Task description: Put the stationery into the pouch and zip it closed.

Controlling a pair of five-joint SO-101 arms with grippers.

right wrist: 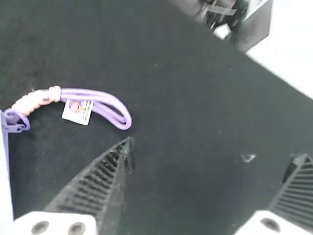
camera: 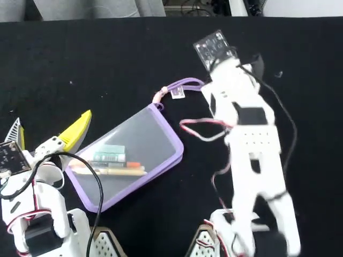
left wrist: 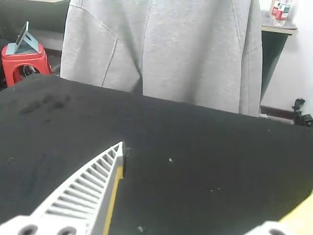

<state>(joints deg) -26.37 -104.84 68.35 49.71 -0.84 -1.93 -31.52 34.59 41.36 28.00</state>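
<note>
Soft, even room light fell on my black table [camera: 80, 64], which swallowed it and showed only faint shadows. The pouch [camera: 144, 134] carried a pale sheen toward its one o'clock end, and my white right arm [camera: 252, 144] shone bright.

Counter [camera: 80, 64]: plain black.
Pouch [camera: 144, 136]: frosted clear face, lilac border.
Strap [right wrist: 100, 100]: purple, with a pink wrapped end; tag [right wrist: 78, 111] white.
Stationery [camera: 110, 156]: teal-green, orange, tan.
Left claw [camera: 52, 119]: one finger yellow, one white and ribbed.
</note>
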